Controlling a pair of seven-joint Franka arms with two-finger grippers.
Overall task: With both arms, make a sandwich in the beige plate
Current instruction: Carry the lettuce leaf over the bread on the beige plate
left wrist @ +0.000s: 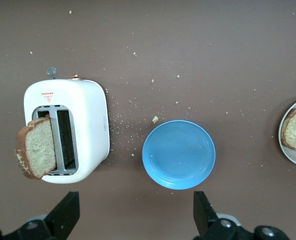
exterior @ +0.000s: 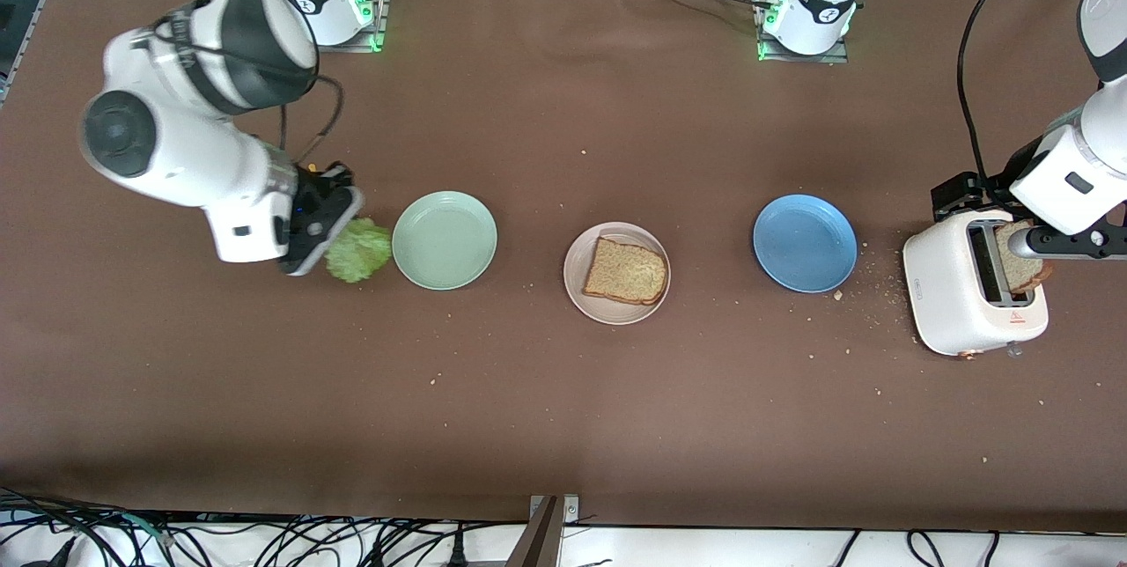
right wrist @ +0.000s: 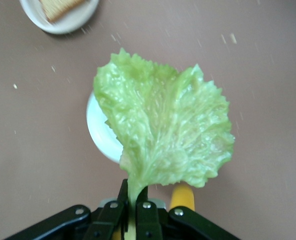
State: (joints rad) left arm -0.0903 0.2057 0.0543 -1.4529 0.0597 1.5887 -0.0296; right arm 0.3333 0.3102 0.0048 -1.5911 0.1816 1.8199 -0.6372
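Observation:
One brown bread slice lies on the beige plate at mid-table. A second slice stands tilted in a slot of the white toaster; the left wrist view shows the slice and the toaster. My right gripper is shut on the stem of a ruffled green lettuce leaf, held up beside the mint-green plate. The right wrist view shows the jaws clamping the leaf. My left gripper hangs over the toaster, open and empty.
A blue plate sits between the beige plate and the toaster, with crumbs scattered around it. The left wrist view also shows the blue plate and the beige plate's rim. The beige plate shows in the right wrist view.

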